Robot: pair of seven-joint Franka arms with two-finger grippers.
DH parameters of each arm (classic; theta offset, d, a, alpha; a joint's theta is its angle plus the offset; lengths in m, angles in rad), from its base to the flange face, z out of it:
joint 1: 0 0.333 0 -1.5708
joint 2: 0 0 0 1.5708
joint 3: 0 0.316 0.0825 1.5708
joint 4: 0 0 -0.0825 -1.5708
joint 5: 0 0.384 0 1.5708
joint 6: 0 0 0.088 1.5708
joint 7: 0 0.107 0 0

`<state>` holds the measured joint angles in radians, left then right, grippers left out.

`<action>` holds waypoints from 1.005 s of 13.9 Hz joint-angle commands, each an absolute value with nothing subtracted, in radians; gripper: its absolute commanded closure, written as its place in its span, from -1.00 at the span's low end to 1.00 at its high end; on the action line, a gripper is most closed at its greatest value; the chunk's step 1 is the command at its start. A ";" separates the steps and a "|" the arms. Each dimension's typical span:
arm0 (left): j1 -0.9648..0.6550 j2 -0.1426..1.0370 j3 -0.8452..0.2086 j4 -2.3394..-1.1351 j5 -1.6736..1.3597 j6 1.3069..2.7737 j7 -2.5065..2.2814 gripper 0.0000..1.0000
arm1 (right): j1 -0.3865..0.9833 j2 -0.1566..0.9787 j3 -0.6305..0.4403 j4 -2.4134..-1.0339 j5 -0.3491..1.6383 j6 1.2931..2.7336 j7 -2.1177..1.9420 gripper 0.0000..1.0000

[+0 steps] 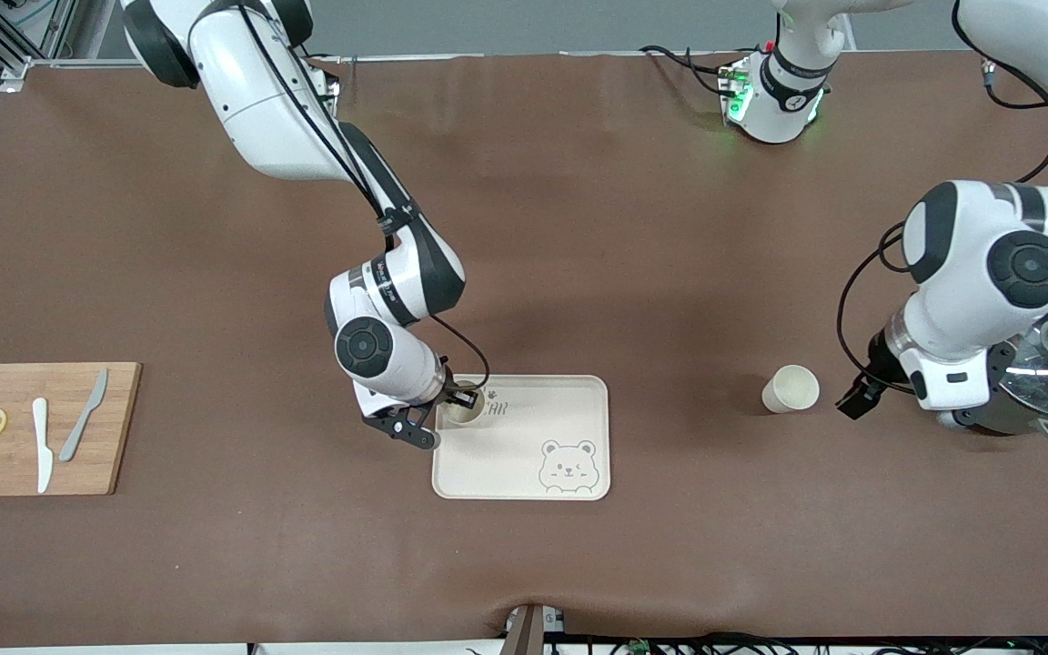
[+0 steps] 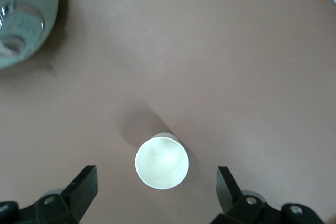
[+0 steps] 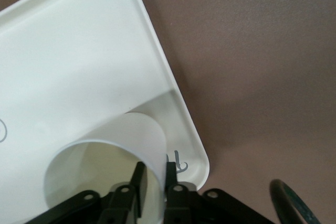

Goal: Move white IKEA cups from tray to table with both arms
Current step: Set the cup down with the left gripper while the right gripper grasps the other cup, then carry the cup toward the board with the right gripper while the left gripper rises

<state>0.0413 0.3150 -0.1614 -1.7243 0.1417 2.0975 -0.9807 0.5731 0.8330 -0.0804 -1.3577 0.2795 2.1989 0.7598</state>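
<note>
One white cup [image 1: 463, 408] is at the corner of the bear-printed tray [image 1: 524, 464] that lies toward the right arm's end, farther from the front camera. My right gripper [image 1: 457, 401] is closing on its wall, one finger inside and one outside, as the right wrist view shows [image 3: 154, 179] with the cup [image 3: 105, 153] over the tray [image 3: 79, 51]. I cannot tell whether the cup rests on the tray. The second white cup [image 1: 791, 388] stands upright on the table. My left gripper [image 1: 856, 400] is open beside it. In the left wrist view the cup [image 2: 162, 162] sits just ahead of the open gripper [image 2: 156, 188].
A steel pot with a glass lid [image 1: 1047, 368] stands at the left arm's end, close under the left arm, and also shows in the left wrist view [image 2: 21, 19]. A wooden cutting board [image 1: 115, 428] with lemon slices and two knives lies at the right arm's end.
</note>
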 commanded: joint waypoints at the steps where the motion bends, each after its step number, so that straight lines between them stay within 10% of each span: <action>1: 0.043 0.318 -0.166 -1.649 0.152 2.037 -0.861 -1.00 | 0.575 0.833 -0.095 -1.342 0.272 2.181 0.776 1.00; 8: 0.055 0.212 -0.156 -1.629 0.152 1.893 -0.530 -1.00 | 0.454 0.709 -0.087 -1.315 0.278 2.030 0.657 1.00; 14: 0.087 0.140 -0.155 -1.626 0.140 1.807 -0.358 -1.00 | 0.309 0.407 -0.092 -1.667 0.273 1.974 0.307 1.00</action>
<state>0.0678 0.1712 -0.1506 -1.6207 0.1417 1.8412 -0.4158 0.3677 0.5724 -0.1109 -1.4469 0.2775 1.9474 0.4199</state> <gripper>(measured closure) 0.000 0.969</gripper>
